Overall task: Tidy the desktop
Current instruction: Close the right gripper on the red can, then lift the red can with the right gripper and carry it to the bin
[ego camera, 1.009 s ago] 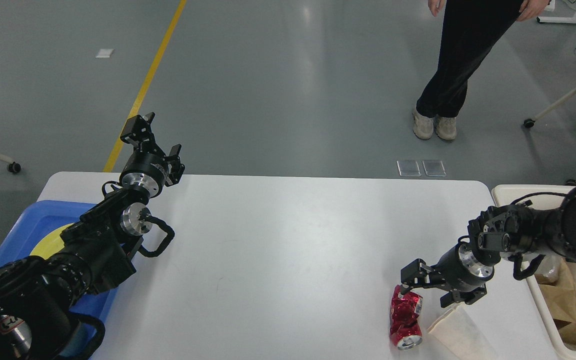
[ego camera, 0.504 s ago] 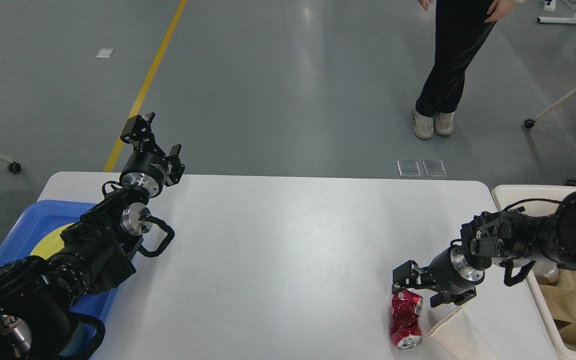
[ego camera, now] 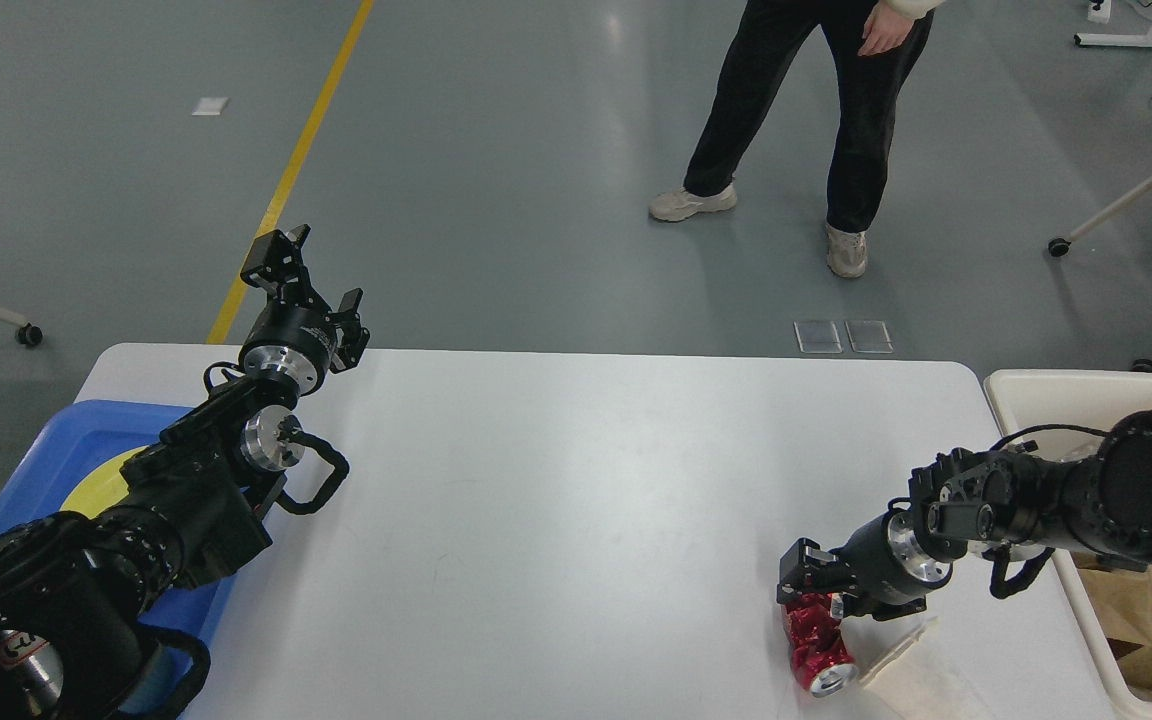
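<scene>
A crushed red drink can (ego camera: 813, 645) lies on its side at the near right edge of the white desktop (ego camera: 576, 500), its open silver end turned toward the viewer, with a crumpled sheet of pale paper (ego camera: 921, 665) just beside it on the right. The right gripper (ego camera: 816, 590) is down on the can's far end, its jaws set either side of the dented red metal and closing on it. At the right edge, beside the surface, a cream-coloured bin (ego camera: 1046, 395) holds brown paper. At the near left a blue plastic tray (ego camera: 66, 440) with something yellow in it sits under the left arm. The left gripper (ego camera: 308, 275) is raised above the far left corner of the surface, jaws spread and empty. Beyond, on the grey floor (ego camera: 536, 150), a yellow line (ego camera: 291, 175) runs away and a person (ego camera: 806, 110) in black trousers stands mid-stride.
</scene>
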